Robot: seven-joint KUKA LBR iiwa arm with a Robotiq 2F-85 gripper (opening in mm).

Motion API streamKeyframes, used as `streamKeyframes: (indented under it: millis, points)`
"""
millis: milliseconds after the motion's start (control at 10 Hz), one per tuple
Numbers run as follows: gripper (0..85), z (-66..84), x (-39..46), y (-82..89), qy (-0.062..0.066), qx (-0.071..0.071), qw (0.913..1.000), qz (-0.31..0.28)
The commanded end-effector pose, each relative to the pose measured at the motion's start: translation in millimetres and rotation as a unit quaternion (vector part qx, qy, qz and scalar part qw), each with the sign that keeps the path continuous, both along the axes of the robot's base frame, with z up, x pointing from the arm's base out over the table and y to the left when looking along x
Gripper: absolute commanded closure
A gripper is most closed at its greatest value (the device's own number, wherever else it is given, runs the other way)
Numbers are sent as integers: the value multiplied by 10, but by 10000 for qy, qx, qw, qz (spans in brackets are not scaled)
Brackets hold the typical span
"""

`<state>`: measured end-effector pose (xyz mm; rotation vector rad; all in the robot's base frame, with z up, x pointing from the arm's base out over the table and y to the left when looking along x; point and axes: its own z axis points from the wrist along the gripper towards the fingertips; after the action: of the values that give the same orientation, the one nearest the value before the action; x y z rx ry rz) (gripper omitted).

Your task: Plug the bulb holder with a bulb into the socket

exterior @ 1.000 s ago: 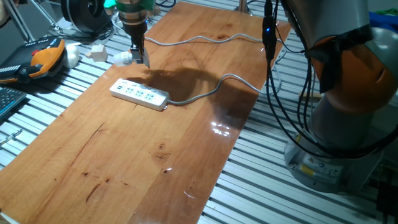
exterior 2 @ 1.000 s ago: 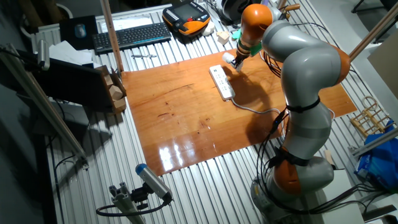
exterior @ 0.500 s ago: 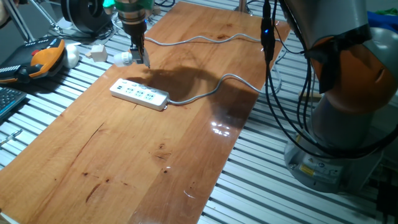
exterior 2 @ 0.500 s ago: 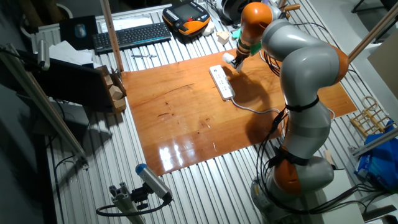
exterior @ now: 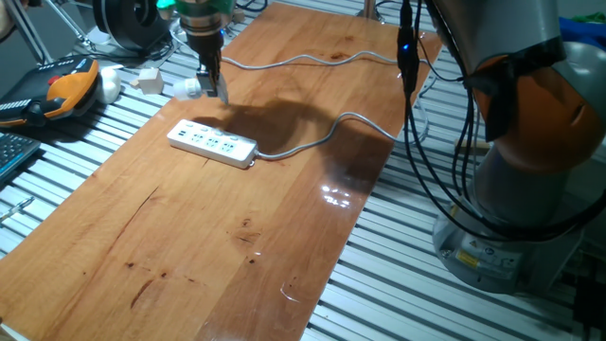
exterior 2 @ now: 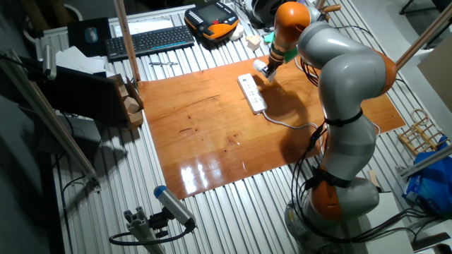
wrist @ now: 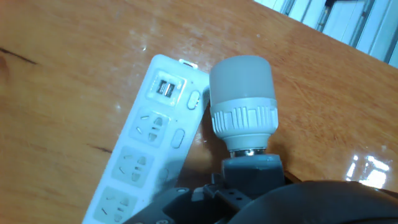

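While the gripper (exterior: 210, 83) pinches the bulb holder (exterior: 189, 89), the plug has not gone in yet.
High above the socket (exterior: 212, 143), near its far end, the bulb (wrist: 241, 93) hangs in the air, well apart from the strip. I think this is the carry step. Next, the arm needs to line the plug up over one outlet, then push straight down. I cannot see the plug pins.
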<state>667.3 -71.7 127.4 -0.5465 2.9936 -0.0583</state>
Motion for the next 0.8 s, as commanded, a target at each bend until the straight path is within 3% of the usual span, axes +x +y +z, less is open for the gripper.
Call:
streamKeyframes:
  millis: [0,300,700]
  points:
    - [850,2,0,-2,-40,13,9993,-384]
    - [850,3,0,-5,-86,112,9934,-1135]
    - [850,4,-2,-5,-105,123,9886,-1497]
